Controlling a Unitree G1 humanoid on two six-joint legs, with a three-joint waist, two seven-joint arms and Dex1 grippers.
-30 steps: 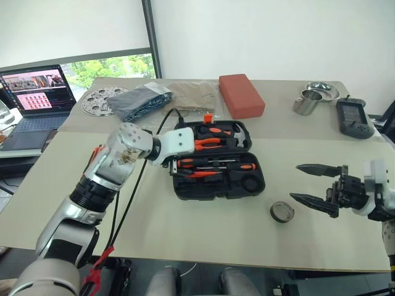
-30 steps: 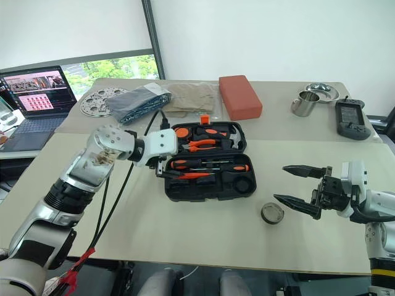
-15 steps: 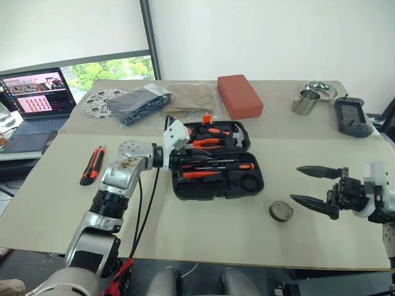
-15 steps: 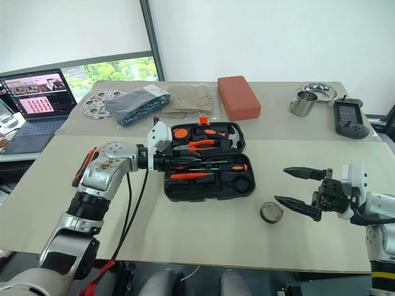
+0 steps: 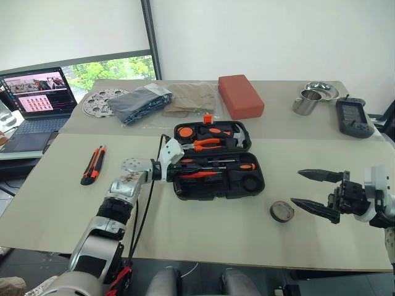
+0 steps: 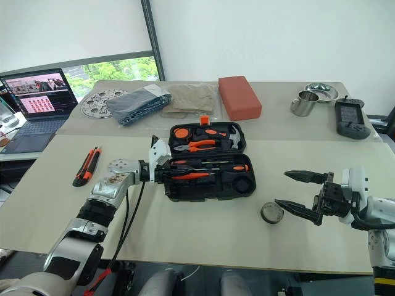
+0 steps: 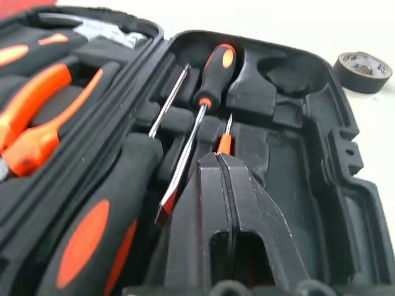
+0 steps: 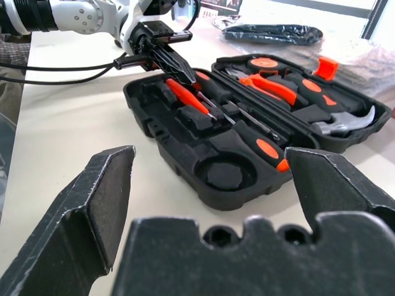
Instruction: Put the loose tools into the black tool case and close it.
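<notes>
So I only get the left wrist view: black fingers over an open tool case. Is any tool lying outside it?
Observer: Yes, a utility knife lies on the table, off to the left of the black tool case.
Operator: And that grey roll?
Observer: The right gripper hangs just beside the grey roll, jaws open, not touching it.
Operator: Anything behind the case?
Observer: A red-brown block.

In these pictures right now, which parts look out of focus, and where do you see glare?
Left wrist view: the left gripper and the near screwdriver handle are soft, the tape roll sharper. Right wrist view: the right gripper's fingers are blurred, the case clear, and the far table edge washed out by light. Eye views: evenly lit, with a bright window behind the laptop.
</notes>
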